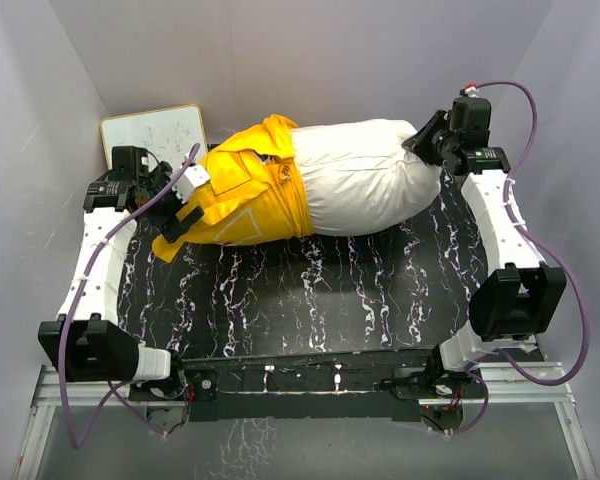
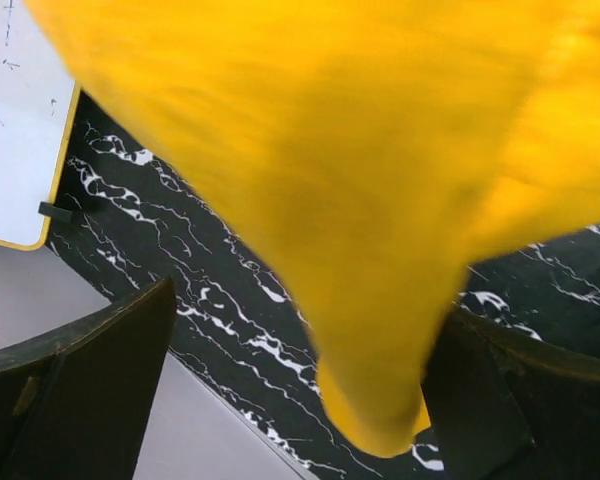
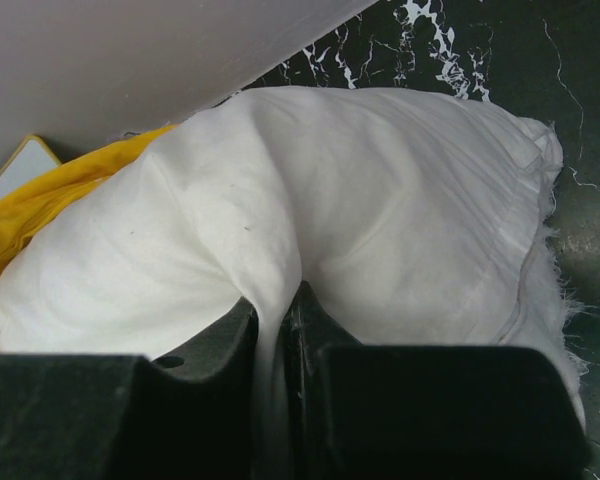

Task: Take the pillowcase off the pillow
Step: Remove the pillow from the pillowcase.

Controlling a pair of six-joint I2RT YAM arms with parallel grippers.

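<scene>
The white pillow [image 1: 365, 185] lies across the back of the table, its right half bare. The yellow pillowcase [image 1: 245, 195] still covers its left end, bunched and wrinkled. My left gripper [image 1: 185, 205] is at the pillowcase's left end and stands open. In the left wrist view a hanging corner of the pillowcase [image 2: 380, 400] dangles between the wide-apart fingers [image 2: 90, 380], close to the right one. My right gripper [image 1: 430, 140] is at the pillow's right end. Its jaws are shut on a pinched fold of the pillow [image 3: 360, 200], the gripper [image 3: 278, 330] meeting around the white cloth. The pillowcase [image 3: 40, 210] shows beyond.
A small whiteboard with a yellow rim [image 1: 152, 135] leans at the back left, close behind my left gripper, and the whiteboard [image 2: 15, 130] shows in the left wrist view too. The black marbled table [image 1: 320, 290] is enclosed by grey walls on three sides.
</scene>
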